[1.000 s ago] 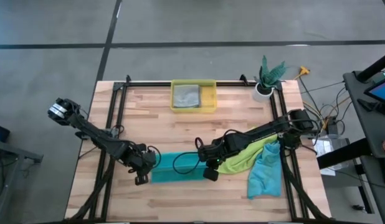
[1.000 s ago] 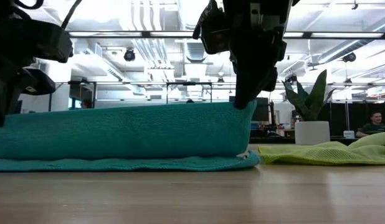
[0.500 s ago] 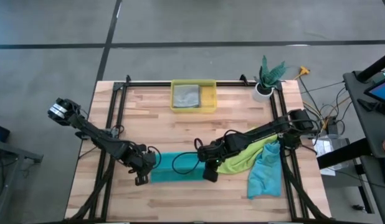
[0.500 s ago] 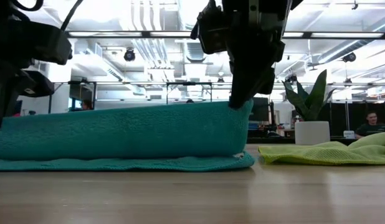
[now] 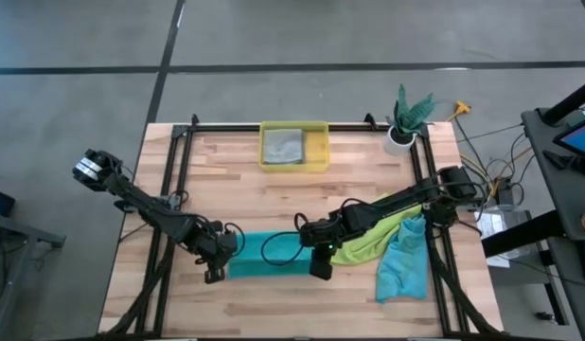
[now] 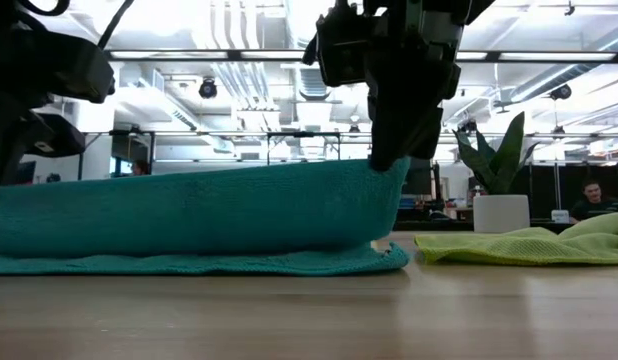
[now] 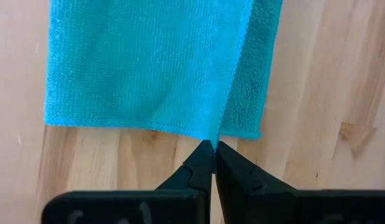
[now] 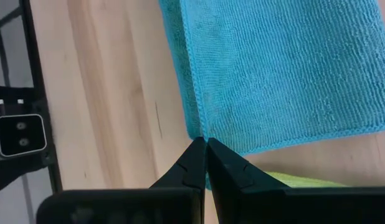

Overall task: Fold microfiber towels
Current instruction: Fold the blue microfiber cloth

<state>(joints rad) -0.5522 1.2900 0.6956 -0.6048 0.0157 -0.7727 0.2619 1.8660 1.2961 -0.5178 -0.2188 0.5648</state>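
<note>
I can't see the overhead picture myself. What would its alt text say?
Two dark robot arms each pinch one end of a teal microfiber towel at the front of a wooden table, left tool and right tool shut on it. A lime green towel and another teal towel lie to the right; a yellow plastic bin holds a grey towel.

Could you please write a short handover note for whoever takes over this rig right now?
Left gripper and right gripper: both shut on the teal towel, holding one edge raised mid-fold at the table's front.
Lime green towel and second teal towel: crumpled at the right, unfolded.
Grey towel: in the yellow bin.
Done: none fully folded on the table.
Left: finish this fold, then the others.
</note>
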